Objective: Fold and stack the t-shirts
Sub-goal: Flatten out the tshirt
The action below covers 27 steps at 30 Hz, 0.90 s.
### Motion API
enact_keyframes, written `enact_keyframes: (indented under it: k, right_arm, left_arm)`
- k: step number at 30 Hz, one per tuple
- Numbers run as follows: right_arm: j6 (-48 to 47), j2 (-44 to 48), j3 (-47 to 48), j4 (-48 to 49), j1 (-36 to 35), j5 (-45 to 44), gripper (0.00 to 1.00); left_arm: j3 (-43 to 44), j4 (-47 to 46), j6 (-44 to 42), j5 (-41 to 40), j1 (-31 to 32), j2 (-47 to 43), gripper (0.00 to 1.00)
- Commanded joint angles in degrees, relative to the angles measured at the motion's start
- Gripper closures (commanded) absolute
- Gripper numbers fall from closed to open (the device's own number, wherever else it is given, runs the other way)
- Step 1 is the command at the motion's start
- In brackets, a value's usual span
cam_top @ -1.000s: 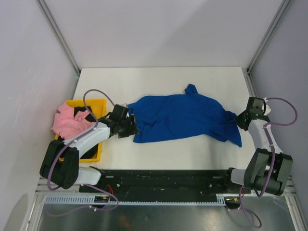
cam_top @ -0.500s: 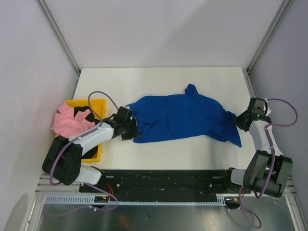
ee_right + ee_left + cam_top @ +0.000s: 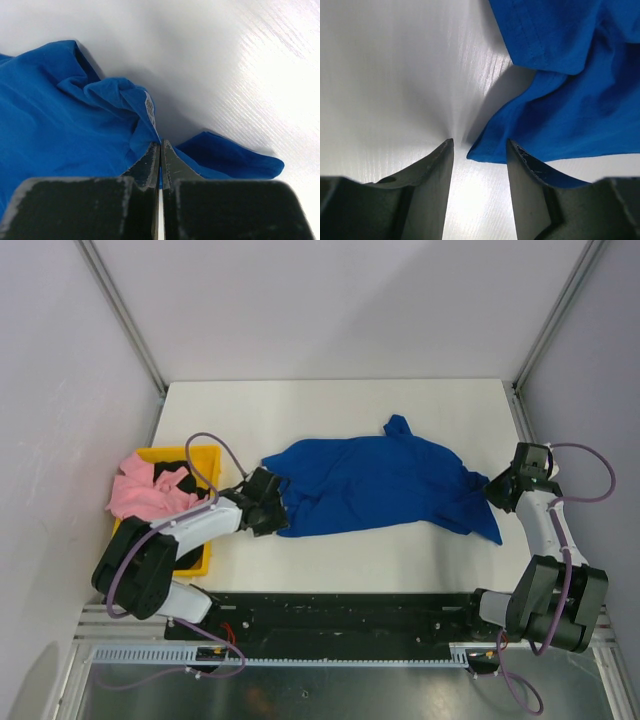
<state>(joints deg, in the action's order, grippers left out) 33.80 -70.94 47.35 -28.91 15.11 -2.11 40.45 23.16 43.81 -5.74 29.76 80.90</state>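
Note:
A royal-blue t-shirt (image 3: 380,485) lies spread and rumpled across the middle of the table. My left gripper (image 3: 272,515) is low at the shirt's near left corner. In the left wrist view its jaws (image 3: 480,145) stand open, the pointed hem corner (image 3: 492,152) lies between the tips, and the right finger (image 3: 530,170) lies over cloth. My right gripper (image 3: 497,487) is shut on a fold at the shirt's right edge (image 3: 135,125), pinched thin between its tips (image 3: 160,145). A pink t-shirt (image 3: 135,490) and a black t-shirt (image 3: 178,480) lie bunched in the bin.
A yellow plastic bin (image 3: 197,451) stands at the table's left edge, next to my left arm. Grey walls and metal posts close in the table on three sides. The black mounting rail (image 3: 340,610) runs along the near edge.
My left gripper has come down at the shirt's lower left corner, its jaws narrowing. The right gripper stays shut on the cloth, almost unmoved.

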Motion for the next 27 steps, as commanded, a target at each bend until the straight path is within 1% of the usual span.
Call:
enact_keyframes:
  k: [1,4,9,11,12,14,15,17,22,27]
  right_arm:
    - [-0.6,1.7,1.0,0.0,-0.4,0.5,1.00]
    - [-0.6,1.7,1.0,0.0,-0.6,0.5,1.00]
    - [-0.4,1.8,1.0,0.0,-0.9,0.4,1.00]
    - [-0.3,2.1,1.0,-0.1,-0.9,0.4,1.00]
    - [-0.3,2.3,1.0,0.0,-1.0,0.4,1.00]
    - [-0.3,2.8,1.0,0.0,-1.0,0.6,1.00]
    - [-0.4,3.0,1.0,0.0,-1.0,0.9,1.00]
    - [-0.5,3.5,1.0,0.0,-1.0,1.3,1.00]
    - [-0.3,5.5,1.2,-0.7,-1.0,4.8,1.00]
    - [1.7,11.2,3.0,-2.8,-0.9,8.1,1.00]
  left_arm:
    - [-0.1,-1.1,2.0,-2.8,0.8,0.9,0.50]
    - [-0.3,-1.0,2.9,-2.9,1.1,0.8,0.53]
    - [0.7,-1.0,4.1,-2.6,1.7,2.1,0.63]
    - [1.3,-1.1,4.4,-2.4,1.9,2.6,0.71]
    - [1.7,-1.1,4.4,-2.4,1.9,2.6,0.77]
    - [2.5,-1.0,3.9,-2.9,1.6,1.8,0.92]
    - [3.0,-1.0,3.5,-2.8,0.8,1.0,0.96]
    - [4.4,-0.4,2.2,-2.3,-1.8,-1.3,0.99]
    - [11.4,4.5,-2.2,-4.4,-7.8,-8.9,1.00]
    - [19.3,9.1,-6.4,-8.3,-10.1,-16.6,1.00]
